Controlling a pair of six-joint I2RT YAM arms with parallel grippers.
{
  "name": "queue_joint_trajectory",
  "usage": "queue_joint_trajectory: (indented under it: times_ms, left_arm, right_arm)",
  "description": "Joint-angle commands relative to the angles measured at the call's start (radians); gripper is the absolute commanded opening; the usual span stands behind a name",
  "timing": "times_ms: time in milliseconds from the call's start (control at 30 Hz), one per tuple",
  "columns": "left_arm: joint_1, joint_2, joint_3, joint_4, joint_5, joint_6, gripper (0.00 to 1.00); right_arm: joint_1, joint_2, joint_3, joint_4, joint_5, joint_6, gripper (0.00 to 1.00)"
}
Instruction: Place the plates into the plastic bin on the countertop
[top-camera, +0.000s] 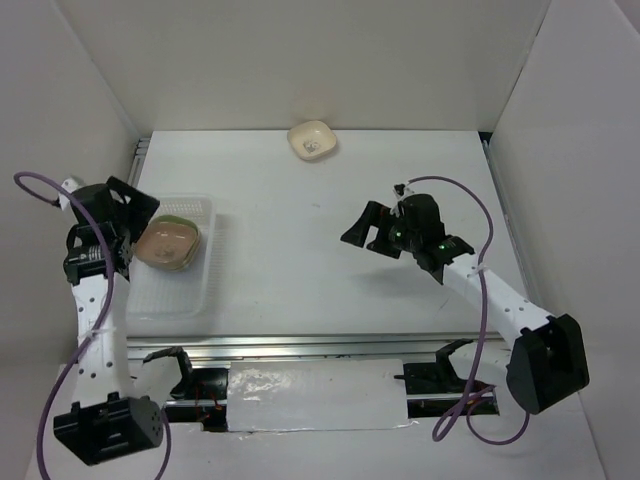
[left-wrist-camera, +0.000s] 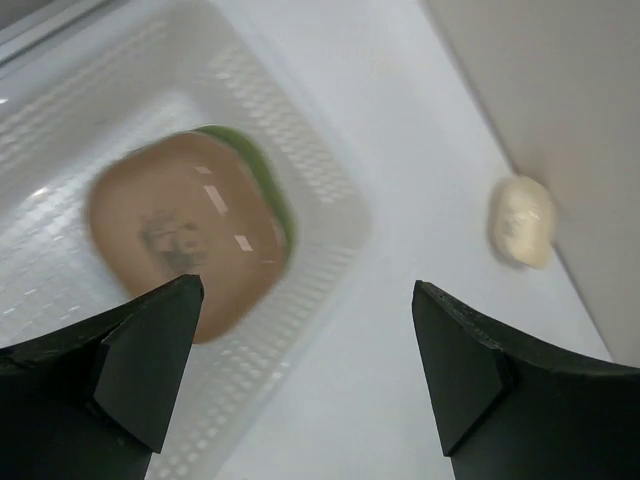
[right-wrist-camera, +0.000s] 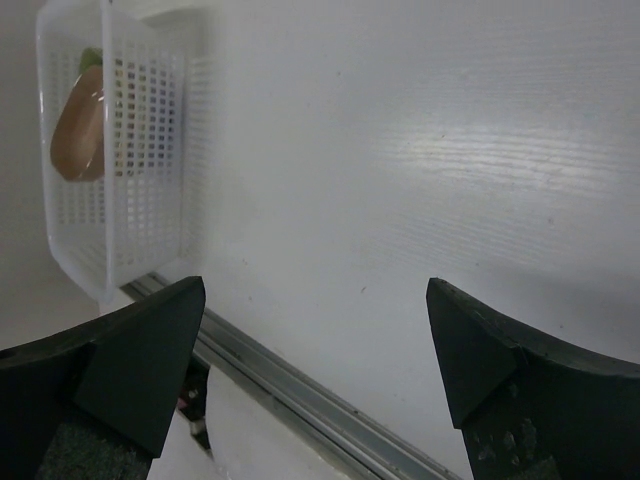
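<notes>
Directly below my left gripper (left-wrist-camera: 305, 300), brown plate (left-wrist-camera: 180, 235) sits on green plate (left-wrist-camera: 272, 190) inside plastic bin (left-wrist-camera: 320, 150); jaws spread wide, nothing held; cream plate (left-wrist-camera: 522, 220) ahead-right of it on countertop (left-wrist-camera: 420, 150), near wall (left-wrist-camera: 560, 90); my right gripper (right-wrist-camera: 315, 295) also gaping, empty, over countertop; bin well off to its left.

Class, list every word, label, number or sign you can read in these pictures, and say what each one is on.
No readable text anywhere in these views.
Brown plate: dark print at its centre, too blurred to read.
Cream plate: small dark mark at its centre, too small to read.
</notes>
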Motion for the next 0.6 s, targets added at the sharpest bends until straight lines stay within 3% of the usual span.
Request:
queue_joint_trajectory:
  times_ms: [0,133,233,433,567]
  left_arm:
    - [-0.139,-0.011,0.074,0.079,-0.024,0.012,0.99]
    - [-0.369,0.135,0.125,0.121,-0.061,0.023,0.99]
    - [-0.520,0.262,0.214,0.072,-0.209,0.023,0.99]
    - [-0.502,0.235,0.147,0.130,-0.179,0.035,0.99]
    - [-0.519,0.294,0.211,0.144,-0.093,0.057,0.99]
  right_arm:
    - [-0.046,0.038,0.052,0.046,0.043,0.019,1.00]
    - [-0.102,0.195,0.146,0.063,0.126,0.089,1.00]
    - [-0.157,0.369,0.271,0.069,0.142,0.151,1.00]
    - [-0.159,0.561,0.391,0.136,0.089,0.212,1.00]
    - [-0.164,0.793,0.600,0.126,0.074,0.280,1.00]
